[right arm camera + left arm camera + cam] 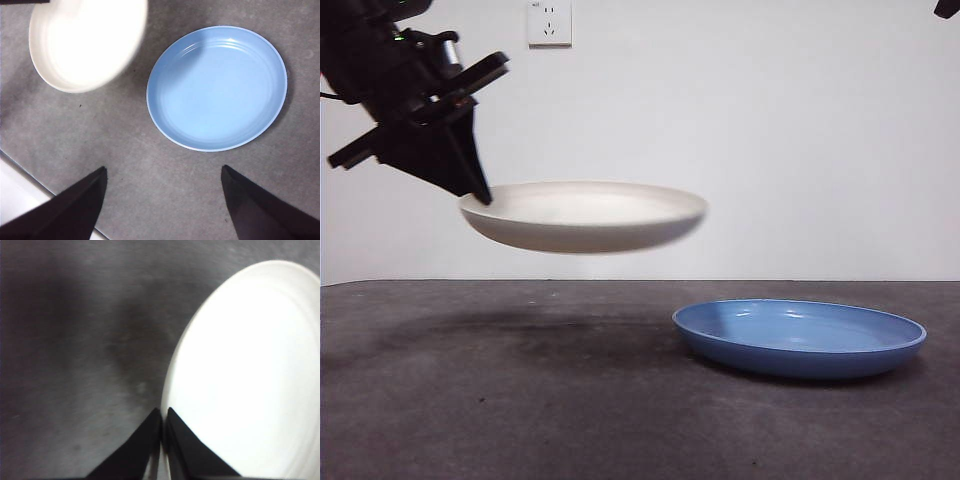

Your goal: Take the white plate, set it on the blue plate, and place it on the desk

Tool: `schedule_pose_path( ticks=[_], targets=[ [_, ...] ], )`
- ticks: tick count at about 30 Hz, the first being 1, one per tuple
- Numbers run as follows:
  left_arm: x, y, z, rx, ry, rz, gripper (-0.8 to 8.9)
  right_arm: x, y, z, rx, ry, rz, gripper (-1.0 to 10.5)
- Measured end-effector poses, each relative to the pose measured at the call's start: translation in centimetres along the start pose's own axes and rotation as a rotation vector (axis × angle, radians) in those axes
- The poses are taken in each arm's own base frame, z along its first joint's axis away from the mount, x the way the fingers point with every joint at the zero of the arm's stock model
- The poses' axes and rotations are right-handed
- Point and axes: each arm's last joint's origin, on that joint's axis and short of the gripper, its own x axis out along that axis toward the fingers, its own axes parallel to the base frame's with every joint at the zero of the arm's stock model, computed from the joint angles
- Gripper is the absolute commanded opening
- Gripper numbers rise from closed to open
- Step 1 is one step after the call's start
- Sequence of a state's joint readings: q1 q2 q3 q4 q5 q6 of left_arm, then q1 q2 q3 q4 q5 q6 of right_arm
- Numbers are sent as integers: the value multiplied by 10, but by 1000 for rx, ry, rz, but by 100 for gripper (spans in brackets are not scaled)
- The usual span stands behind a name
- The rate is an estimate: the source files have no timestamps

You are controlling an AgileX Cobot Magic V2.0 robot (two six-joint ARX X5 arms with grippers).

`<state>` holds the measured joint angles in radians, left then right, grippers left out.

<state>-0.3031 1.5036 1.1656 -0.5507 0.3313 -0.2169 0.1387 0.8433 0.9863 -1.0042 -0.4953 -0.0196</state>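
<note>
- We are finding the left gripper (480, 192) holding the white plate (585, 215) by its rim, at the left of the front view; the jaws are standing pressed nearly together on that rim, as the left wrist view (162, 422) is showing.
- We are seeing the white plate (250, 375) hanging in the air, roughly level, well clear of the surface (520, 400) and casting a soft dark shadow on it.
- We are recording the blue plate (800, 338) resting flat on the surface, lower than the white plate and to its right in the front view; the two plates are not touching.
- In the right wrist view we are seeing the blue plate (217, 87) whole and nothing lying in it, with the white plate (85, 40) beside it, partly cut by the picture's edge.
- We are finding the right gripper (162, 200) above the surface, its jaws standing wide apart and holding nothing; in the front view it is showing only as a black tip (947, 8) at a top corner.
- We are noting the surface as dark grey-brown, matte and mottled, with small specks.
- We are noting a plain white wall (770, 130) behind the surface, carrying a white wall socket (549, 22) high up.
</note>
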Motion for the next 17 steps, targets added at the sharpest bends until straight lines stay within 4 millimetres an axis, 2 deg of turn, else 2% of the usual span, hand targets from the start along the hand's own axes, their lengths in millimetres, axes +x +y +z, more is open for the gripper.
schedule_pose_path(
  ticks=[7,17],
  targets=[
    [17,-32,4,46,-4,-72,15,0,0,0,0,0,0,366],
    [65,-73,36,83,48,-129,15,-4,2,-1,-8,-18,0,366]
  ],
)
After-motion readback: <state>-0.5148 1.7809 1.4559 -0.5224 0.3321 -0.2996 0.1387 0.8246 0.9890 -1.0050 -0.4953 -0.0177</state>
